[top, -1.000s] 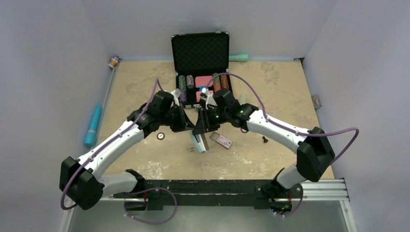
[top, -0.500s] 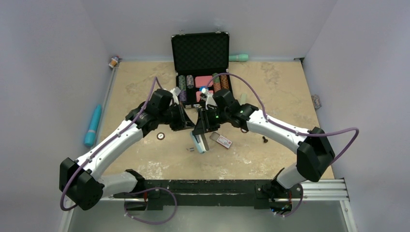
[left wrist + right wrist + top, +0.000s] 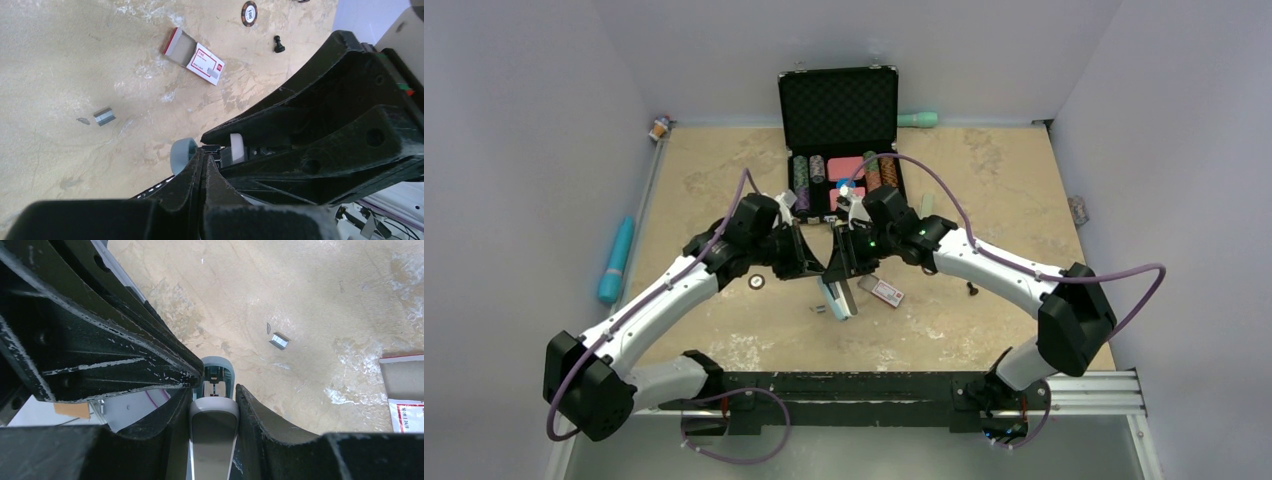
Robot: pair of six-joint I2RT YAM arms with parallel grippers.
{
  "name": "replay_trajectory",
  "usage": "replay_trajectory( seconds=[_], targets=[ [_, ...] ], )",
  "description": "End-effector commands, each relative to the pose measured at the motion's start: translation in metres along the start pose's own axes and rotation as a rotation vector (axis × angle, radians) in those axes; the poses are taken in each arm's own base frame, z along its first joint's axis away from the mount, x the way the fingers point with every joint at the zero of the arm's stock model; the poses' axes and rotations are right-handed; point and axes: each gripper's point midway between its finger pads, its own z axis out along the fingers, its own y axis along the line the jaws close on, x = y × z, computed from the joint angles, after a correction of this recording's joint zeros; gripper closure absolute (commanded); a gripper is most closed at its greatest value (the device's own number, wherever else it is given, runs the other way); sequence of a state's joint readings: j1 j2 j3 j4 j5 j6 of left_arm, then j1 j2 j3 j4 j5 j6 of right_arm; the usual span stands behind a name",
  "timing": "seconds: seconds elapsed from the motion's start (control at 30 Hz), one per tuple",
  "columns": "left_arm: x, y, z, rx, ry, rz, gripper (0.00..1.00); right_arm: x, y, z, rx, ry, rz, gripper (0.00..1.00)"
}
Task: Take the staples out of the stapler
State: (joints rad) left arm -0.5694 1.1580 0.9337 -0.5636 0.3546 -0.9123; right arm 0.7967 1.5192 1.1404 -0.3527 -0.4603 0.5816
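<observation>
My right gripper (image 3: pixel 844 268) (image 3: pixel 216 388) is shut on the stapler (image 3: pixel 835 298), gripping its grey top (image 3: pixel 214 426) over the teal base and holding it tilted above the table. My left gripper (image 3: pixel 812 264) (image 3: pixel 202 153) is shut, its fingertips pressed together with nothing visible between them, right at the stapler's blue end (image 3: pixel 181 154). A short silver strip of staples (image 3: pixel 104 116) (image 3: pixel 279 341) lies on the table just left of the stapler, with a tiny fragment (image 3: pixel 82 120) beside it.
A red-and-white flat box (image 3: pixel 881 291) (image 3: pixel 195 56) lies right of the stapler. A poker chip (image 3: pixel 757 282) and a small black piece (image 3: pixel 972 290) lie nearby. An open black case (image 3: pixel 839 105) with chips stands behind. A blue cylinder (image 3: pixel 616 260) lies at the left wall.
My left arm has shifted slightly toward the near edge, its tip staying at the stapler. The right gripper and the stapler have barely moved.
</observation>
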Motion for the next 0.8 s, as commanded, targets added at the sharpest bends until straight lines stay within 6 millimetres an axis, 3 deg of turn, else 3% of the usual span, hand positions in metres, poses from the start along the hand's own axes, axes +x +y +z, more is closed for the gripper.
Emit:
replay_trajectory(
  seconds=[0.0, 0.77],
  targets=[
    [0.017, 0.005, -0.005, 0.01, 0.051, 0.01, 1.0, -0.031, 0.019, -0.014, -0.028, -0.121, -0.055, 1.0],
    [0.038, 0.04, 0.006, -0.066, 0.106, -0.005, 1.0, -0.031, 0.021, -0.017, -0.033, -0.129, -0.051, 1.0]
  ],
)
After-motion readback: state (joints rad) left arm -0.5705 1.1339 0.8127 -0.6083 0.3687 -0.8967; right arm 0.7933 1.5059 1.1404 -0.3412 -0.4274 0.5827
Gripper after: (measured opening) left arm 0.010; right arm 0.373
